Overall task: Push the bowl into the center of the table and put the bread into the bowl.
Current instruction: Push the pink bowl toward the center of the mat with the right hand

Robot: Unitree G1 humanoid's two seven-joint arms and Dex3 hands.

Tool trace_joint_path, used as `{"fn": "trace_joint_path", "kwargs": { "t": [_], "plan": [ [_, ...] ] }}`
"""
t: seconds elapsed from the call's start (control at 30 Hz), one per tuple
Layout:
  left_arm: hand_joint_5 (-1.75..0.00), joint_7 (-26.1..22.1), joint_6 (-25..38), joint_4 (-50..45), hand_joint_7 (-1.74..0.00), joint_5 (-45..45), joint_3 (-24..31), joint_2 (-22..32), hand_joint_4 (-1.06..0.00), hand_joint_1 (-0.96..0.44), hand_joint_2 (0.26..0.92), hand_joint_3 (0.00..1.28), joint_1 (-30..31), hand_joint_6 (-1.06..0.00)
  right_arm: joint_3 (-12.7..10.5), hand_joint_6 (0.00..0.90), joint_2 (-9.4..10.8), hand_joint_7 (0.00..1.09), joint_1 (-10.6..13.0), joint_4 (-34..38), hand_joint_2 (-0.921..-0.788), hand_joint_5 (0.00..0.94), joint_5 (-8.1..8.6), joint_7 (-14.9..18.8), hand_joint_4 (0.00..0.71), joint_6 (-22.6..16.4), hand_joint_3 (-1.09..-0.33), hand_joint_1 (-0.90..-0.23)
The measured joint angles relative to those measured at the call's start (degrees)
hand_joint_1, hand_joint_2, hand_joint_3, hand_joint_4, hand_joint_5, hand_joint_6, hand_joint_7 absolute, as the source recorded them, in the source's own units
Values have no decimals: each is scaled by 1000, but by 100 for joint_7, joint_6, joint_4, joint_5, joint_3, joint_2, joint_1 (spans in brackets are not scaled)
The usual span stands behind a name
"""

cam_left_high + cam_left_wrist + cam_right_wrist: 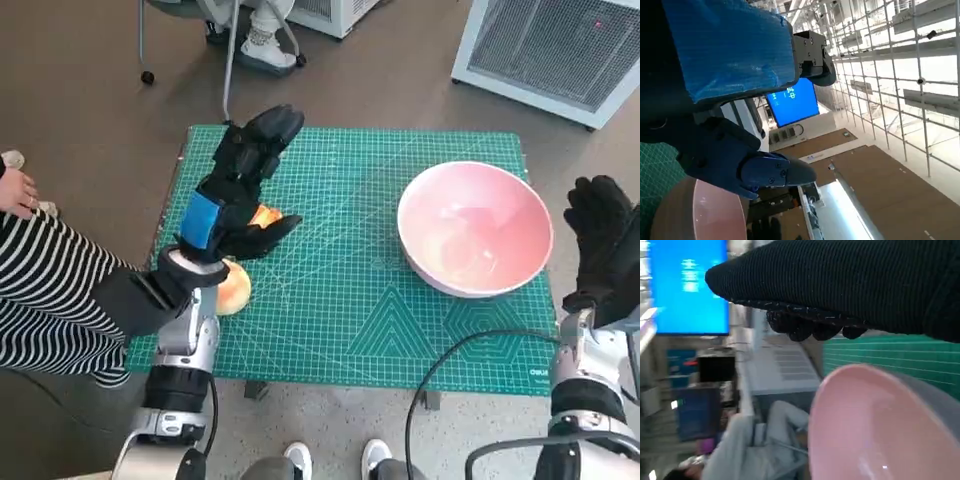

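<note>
Head view, our stock: left hand, fingers spread, holding nothing, above bread; right hand, fingers apart, just beside pink bowl on counter.

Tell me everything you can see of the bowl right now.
The bowl is pink inside with a greyish outside, glossy, round and wide. It stands upright and empty on the right part of the green mat, not at the center. The right hand hovers just beside its right rim, fingers apart; contact cannot be told. The left hand is far off, over the bread.
</note>
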Motion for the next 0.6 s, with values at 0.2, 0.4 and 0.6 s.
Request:
{"fn": "trace_joint_path", "kwargs": {
  "t": [0.2,0.4,0.6],
  "plan": [
    [-319,0,11,-30,-583,0,-5,15,-12,-467,836,350,0,1,-36,51,205,309,-49,99,-921,2,66,48,80,284,-953,-590],
    [-313,2,26,-54,-579,2,-16,22,-19,-468,841,344,6,1,-41,80,430,295,-133,144,-921,11,73,60,106,480,-931,-624],
    [-303,4,33,-111,-579,8,-28,32,-25,-456,846,335,23,1,-89,100,642,279,-316,161,-921,12,114,175,123,609,-894,-661]
  ]
}}
